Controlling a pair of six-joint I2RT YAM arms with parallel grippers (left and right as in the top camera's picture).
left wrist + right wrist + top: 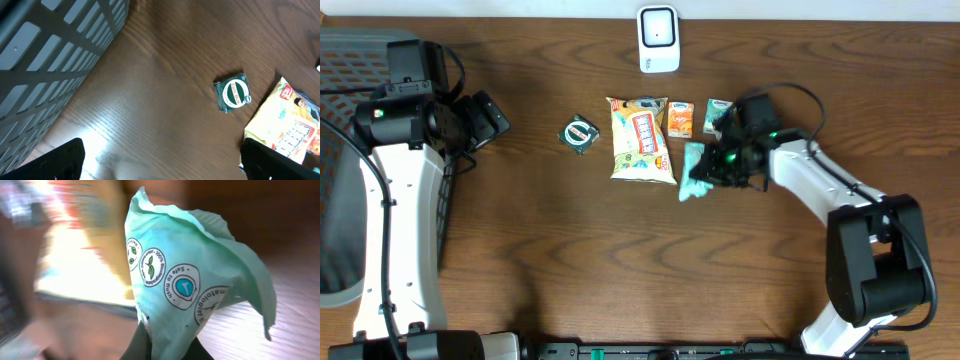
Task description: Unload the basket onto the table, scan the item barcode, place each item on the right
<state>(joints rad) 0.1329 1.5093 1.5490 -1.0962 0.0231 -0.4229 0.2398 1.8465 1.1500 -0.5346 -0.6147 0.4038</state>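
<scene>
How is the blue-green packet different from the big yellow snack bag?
The blue-green packet is small and teal, with little round badges; the yellow snack bag is much bigger, with bright pictures. The packet is pinched in the right pincer and looks creased; the bag lies flat on the table with nothing touching it. Both are soft wrapped packs, and they sit side by side.

A: Looking at the table [570, 270]: showing dark wood grain, smooth, gleaming faintly.
B: Agreeing. Seeing thin, crinkled printed film on the teal wipes packet [190, 280], shining softly.
A: Reading the yellow snack bag [641, 140] as glossy plastic wrap, catching glare.
B: Taking the grey basket [55, 45] for matt moulded plastic, and the white scanner [658, 38] for smooth plastic shell.
</scene>
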